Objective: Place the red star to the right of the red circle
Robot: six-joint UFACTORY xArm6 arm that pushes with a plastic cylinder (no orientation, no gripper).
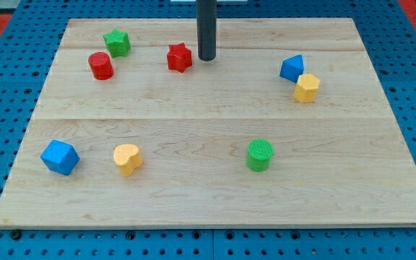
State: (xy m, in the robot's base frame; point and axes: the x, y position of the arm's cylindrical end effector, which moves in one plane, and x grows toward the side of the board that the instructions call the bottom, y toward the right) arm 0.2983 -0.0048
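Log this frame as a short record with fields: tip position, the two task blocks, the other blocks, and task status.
tip: my tip sits just to the view's right of the red star, close beside it; contact cannot be told
target: red circle, at the view's left of the star, a gap between them
near target: green star, up and to the right of the circle
right group: blue block and yellow block, touching or nearly so
bottom row: blue cube, yellow heart, green circle
status: star already lies right of the circle

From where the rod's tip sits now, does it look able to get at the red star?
Probably yes. My tip stands just to the view's right of the red star, with only bare board between them. The green star and red circle lie beyond, to the view's left.
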